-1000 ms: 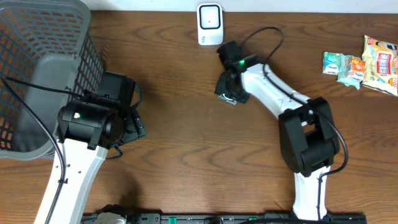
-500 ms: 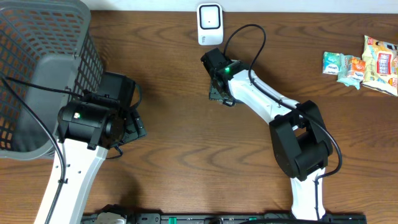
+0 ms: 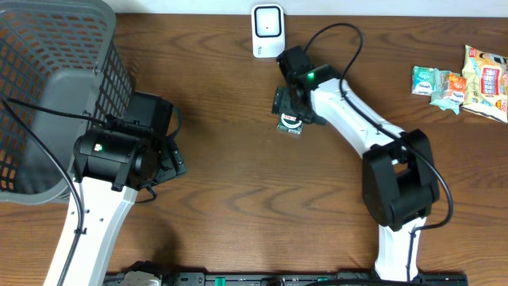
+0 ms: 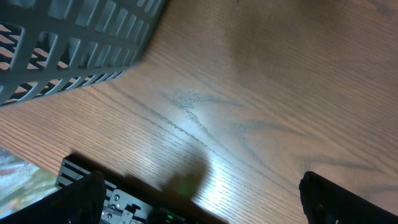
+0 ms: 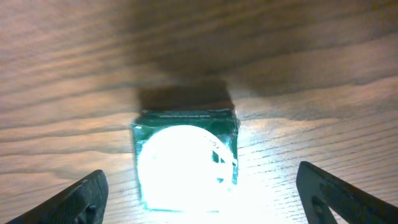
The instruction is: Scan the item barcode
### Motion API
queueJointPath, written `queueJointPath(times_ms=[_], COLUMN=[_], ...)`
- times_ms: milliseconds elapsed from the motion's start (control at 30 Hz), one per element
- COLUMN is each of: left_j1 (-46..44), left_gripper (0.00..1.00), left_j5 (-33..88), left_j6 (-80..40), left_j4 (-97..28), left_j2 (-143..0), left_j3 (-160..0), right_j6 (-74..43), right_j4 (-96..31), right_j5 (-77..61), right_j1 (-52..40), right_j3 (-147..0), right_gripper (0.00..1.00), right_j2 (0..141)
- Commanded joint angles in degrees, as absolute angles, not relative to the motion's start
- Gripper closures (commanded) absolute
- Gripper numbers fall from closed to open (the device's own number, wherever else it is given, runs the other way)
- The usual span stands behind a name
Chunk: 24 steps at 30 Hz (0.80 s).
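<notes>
Right hand (image 5: 200, 184) is hanging spread wide over the counter (image 3: 222, 199), gripping nothing. Its dark fingers (image 5: 84, 198) are showing only as blurred wedges in the lower corners of the wrist view. The packet (image 5: 185, 158) is lying flat on the wood between them, touching neither.

Packet: small, square, dark green glossy wrapper with crimped-looking edges. Glare is washing most of its top face out to a white blob, so print and any barcode aren't readable. From overhead it's sitting mid-counter toward the far edge, half covered by the right hand. Only its near part, with a round white-and-green mark, is peeking out.

Scanner (image 3: 268, 30): white rounded plastic box with a darker window. It's standing at the far edge just beyond the packet, not touching it.

Left hand (image 4: 200, 186) is also standing fully open and empty, over bare brown wood grain near the left edge. Its fingers are getting cut off at the frame's bottom corners.

Grey plastic lattice basket (image 3: 48, 87) is filling the far left corner, cropped by the frame. Crinkly snack bags (image 3: 464, 79) are lying at the far right corner, the outermost one cropped too. A black rail (image 4: 124, 196) is running along the near edge, blurry.
</notes>
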<state>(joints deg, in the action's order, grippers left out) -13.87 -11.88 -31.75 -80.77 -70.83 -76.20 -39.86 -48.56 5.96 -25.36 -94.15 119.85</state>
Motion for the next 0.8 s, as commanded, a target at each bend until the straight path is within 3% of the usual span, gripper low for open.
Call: queueJointPath(times_ms=[0,400,767], left_j1=[-13.58,-13.58,-13.58], left_gripper=[0.02,0.02,0.02], left_j5=[-11.57,-11.6,-11.57], left_j6=[-32.47,-32.47,-32.47], left_j4=[-80.93,-80.93,-80.93], left_j2=[-70.72,-70.72,-70.72], left_j3=[-76.23,-76.23,-76.23], right_j6=[-39.75,-39.72,-39.72], right_j4=[-48.93,-46.92,-46.3], right_j5=[3.66,5.28,5.85], right_j1=[-24.95,-25.17,-25.61], right_j3=[-95.44,-92.75,-92.75], right_gripper=[0.03,0.06,0.16], right_j2=[117.89,120.2,123.85])
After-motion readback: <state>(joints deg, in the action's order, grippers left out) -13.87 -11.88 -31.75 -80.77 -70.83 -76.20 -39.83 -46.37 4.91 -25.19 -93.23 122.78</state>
